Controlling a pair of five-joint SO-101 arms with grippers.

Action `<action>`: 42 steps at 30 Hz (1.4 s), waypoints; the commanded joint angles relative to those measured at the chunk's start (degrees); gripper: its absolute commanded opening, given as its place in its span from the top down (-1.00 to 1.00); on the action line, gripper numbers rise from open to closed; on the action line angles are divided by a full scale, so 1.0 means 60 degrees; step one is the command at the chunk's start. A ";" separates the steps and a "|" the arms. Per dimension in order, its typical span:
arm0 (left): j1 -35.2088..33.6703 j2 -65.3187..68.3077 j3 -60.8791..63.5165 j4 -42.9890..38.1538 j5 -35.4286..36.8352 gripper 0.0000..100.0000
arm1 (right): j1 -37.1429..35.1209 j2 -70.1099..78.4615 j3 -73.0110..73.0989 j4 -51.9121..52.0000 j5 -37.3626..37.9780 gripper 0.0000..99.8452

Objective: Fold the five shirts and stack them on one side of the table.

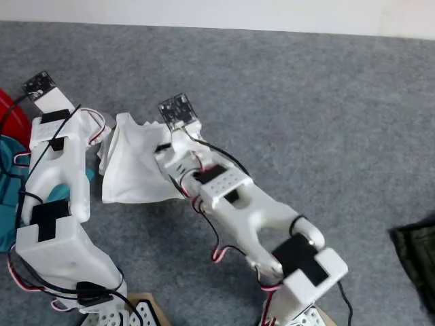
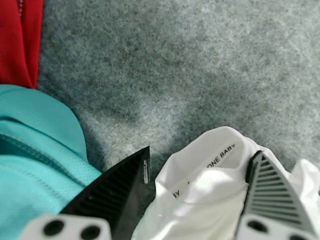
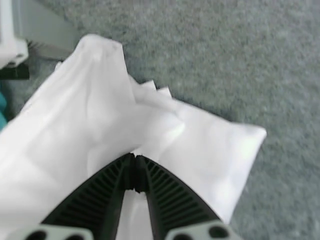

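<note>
Crumpled white cotton shirt (image 1: pixel 132 166) lies bunched on the grey felt-covered tabletop (image 1: pixel 306 102), in its left half, between the two arms. Not flat: one edge stands up in a ridge, and the long axis runs roughly from the near edge toward the far edge.

Right gripper (image 3: pixel 133 157): jaws pressed together, pinching a fold of the shirt near its middle. The right arm leans in from the near edge, stretched low and angled toward the left edge.

Left gripper (image 2: pixel 204 152): jaws spread, with a hemmed edge of the shirt humped up between them. No bite visible; a sliver of shadow separates one jaw from the cloth. The left arm stands over the shirt's left side, wrist tipped down.

Key relation: the shirt sits between the grippers, the right already holding, the left straddling the opposite edge. Judgement: the left must close on that edge before the pair can pull the cloth taut and spread it.

Teal knit shirt (image 2: pixel 35 150) and red shirt (image 2: pixel 20 40) lie by the left edge. Dark shirt (image 1: pixel 416 255) lies at the right edge, well apart.
</note>
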 commanded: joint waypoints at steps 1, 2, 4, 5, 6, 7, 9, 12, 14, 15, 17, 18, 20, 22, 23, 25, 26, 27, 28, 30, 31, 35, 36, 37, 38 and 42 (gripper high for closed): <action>-0.0125 -0.0022 -0.0359 0.0088 0.0059 0.36 | -0.0359 0.0154 -0.0842 -0.0212 -0.0103 0.97; -0.0125 -0.0022 -0.0359 0.0088 0.0059 0.36 | -0.0535 0.0183 -0.0799 -0.0198 -0.0117 0.97; -0.0125 -0.0022 -0.0359 0.0088 0.0059 0.36 | -0.0901 0.0154 -0.0623 -0.0198 -0.0103 0.97; -0.0139 -0.0007 -0.0359 0.0073 0.0059 0.36 | -0.1062 0.0154 -0.0564 -0.0198 -0.0132 0.97; -0.0139 -0.0007 -0.0359 0.0059 0.0059 0.36 | -0.1223 0.0154 -0.0505 -0.0198 -0.0147 0.97; -0.0139 0.0007 -0.0359 0.0059 0.0059 0.36 | -0.1370 0.0154 -0.0447 -0.0168 -0.0147 0.97; -0.0212 0.0007 -0.0359 0.0073 0.0059 0.36 | -0.1692 0.0125 -0.0344 0.0256 -0.0147 0.97; -0.0286 0.0022 -0.0359 0.0073 0.0073 0.36 | -0.2161 -0.0300 -0.0242 0.1004 -0.0147 0.97; -0.0286 0.0022 -0.0359 0.0073 0.0073 0.36 | -0.2454 -0.0872 -0.0022 0.1414 -0.0161 0.97; -0.0286 0.0022 -0.0359 0.0073 0.0073 0.36 | -0.2601 -0.1179 0.0183 0.1560 -0.0161 0.97; -0.0286 0.0022 -0.0359 0.0073 0.0073 0.36 | -0.2923 -0.1883 0.0740 0.1736 -0.0161 0.97; -0.0286 0.0022 -0.0359 0.0073 0.0073 0.36 | -0.3070 -0.2308 0.1092 0.1751 -0.0103 0.97; -0.0286 0.0022 -0.0359 0.0073 0.0073 0.36 | -0.3231 -0.3172 0.1766 0.1722 -0.0088 0.97; -0.0286 0.0022 -0.0359 0.0073 0.0073 0.36 | -0.3114 -0.3963 0.2264 0.1722 -0.0088 0.97; -0.0286 0.0022 -0.0359 0.0073 0.0073 0.36 | -0.2967 -0.4359 0.2454 0.1722 -0.0088 0.97; -0.0286 0.0022 -0.0359 0.0073 0.0073 0.36 | -0.2542 -0.4960 0.2733 0.1722 -0.0088 0.97; -0.0300 0.0022 -0.0359 0.0073 0.0073 0.36 | -0.2322 -0.5165 0.2835 0.1722 -0.0088 0.97; -0.0300 -0.0007 -0.0359 0.0088 0.0073 0.36 | -0.2088 -0.5267 0.2894 0.1722 -0.0088 0.95; -0.0359 -0.0051 -0.0359 0.0088 0.0088 0.36 | -0.1824 -0.5282 0.2894 0.1722 -0.0117 0.92; -0.0564 -0.0081 -0.0447 0.0103 0.0103 0.36 | -0.1355 -0.5150 0.2879 0.1663 -0.0147 0.87; -0.0667 -0.0095 -0.0549 0.0103 0.0264 0.36 | -0.1150 -0.5033 0.2879 0.1443 -0.0161 0.86; -0.0872 -0.0462 -0.1531 0.1172 0.0791 0.36 | -0.0476 -0.4183 0.2879 0.0652 -0.0161 0.85; -0.0872 -0.0593 -0.1868 0.1568 0.0791 0.36 | -0.0403 -0.3934 0.2850 0.0505 -0.0161 0.85; -0.0857 -0.0740 -0.2234 0.1963 0.0791 0.36 | -0.0359 -0.3685 0.2821 0.0388 -0.0161 0.85; -0.0857 -0.0901 -0.2601 0.2388 0.0791 0.36 | -0.0330 -0.3436 0.2821 0.0271 -0.0161 0.85; -0.0300 -0.1575 -0.4051 0.4147 0.0484 0.36 | -0.0315 -0.2850 0.2806 -0.0022 -0.0103 0.85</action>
